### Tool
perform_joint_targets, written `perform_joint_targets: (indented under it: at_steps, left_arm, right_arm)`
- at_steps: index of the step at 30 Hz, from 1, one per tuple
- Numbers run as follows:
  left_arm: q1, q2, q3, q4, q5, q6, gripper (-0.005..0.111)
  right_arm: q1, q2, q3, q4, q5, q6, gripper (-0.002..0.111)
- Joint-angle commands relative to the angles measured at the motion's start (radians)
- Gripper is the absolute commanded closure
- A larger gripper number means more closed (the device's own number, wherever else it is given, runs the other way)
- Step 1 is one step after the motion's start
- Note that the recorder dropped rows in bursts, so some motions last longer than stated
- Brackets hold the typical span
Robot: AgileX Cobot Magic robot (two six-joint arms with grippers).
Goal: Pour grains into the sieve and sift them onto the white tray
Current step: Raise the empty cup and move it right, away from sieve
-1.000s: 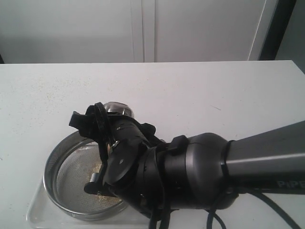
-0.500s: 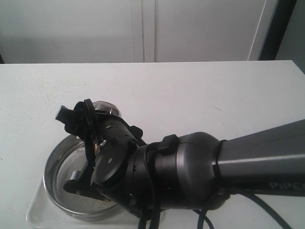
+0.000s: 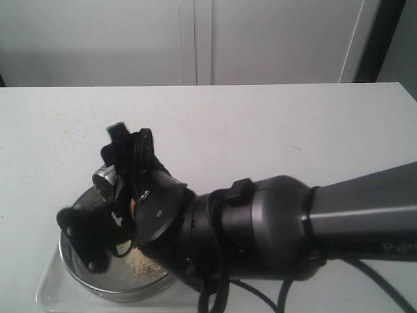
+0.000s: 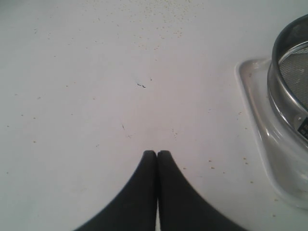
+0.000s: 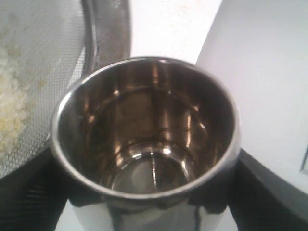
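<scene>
- Exterior view: we see the right claw (image 3: 101,186) reaching across to the left side of the scene. It is clamped on the steel cup (image 3: 103,175) (only a sliver of shiny rim shows between the dark fingers).
- The cup is tipped over.
- The sieve (image 3: 98,290) sits directly under that claw, resting in the white tray (image 3: 51,287).
- The grains (image 3: 140,261) lie in a pale heap on the mesh, just below the claw and close to the arm's wrist.
- Left wrist view: the left claw (image 4: 157,154) is closed, tips pressed together with nothing between them.
- It hangs over the table (image 4: 96,72), which is dotted with stray specks.
- The white tray (image 4: 255,120) and the sieve (image 4: 284,101) lie ahead of the tips and off to one side, apart from them.
- Right wrist view: dark fingers (image 5: 29,197) hug both sides of the steel cup (image 5: 144,144), and we see its bare steel bottom.
- The sieve (image 5: 108,33) rim is just beyond the cup's mouth.
- The grains (image 5: 9,106) lie on the mesh near the claw.
</scene>
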Motion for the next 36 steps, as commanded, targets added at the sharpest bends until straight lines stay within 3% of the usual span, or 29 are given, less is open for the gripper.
perform_joint_targets:
  at_steps: [1,7,18,28,36]
  left_arm:
    - [-0.006,-0.005,0.006,0.000,0.009,-0.001,0.107]
    - [-0.006,-0.005,0.006,0.000,0.009,-0.001,0.107]
    - [-0.006,-0.005,0.006,0.000,0.009,-0.001,0.107]
    - [-0.006,-0.005,0.006,0.000,0.009,-0.001,0.107]
    - [-0.006,-0.005,0.006,0.000,0.009,-0.001,0.107]
  right_arm:
    - [-0.081,-0.071,-0.002,-0.012,-0.062,0.431,0.108]
    - [-0.220,-0.152,0.000,-0.012,-0.160,0.838,0.108]
    - [-0.405,-0.193,0.004,-0.012,-0.183,1.299,0.108]
    - [-0.634,-0.193,0.009,-0.012,-0.402,1.401,0.108]
    - [-0.744,-0.191,0.068,-0.012,-0.379,1.311,0.108]
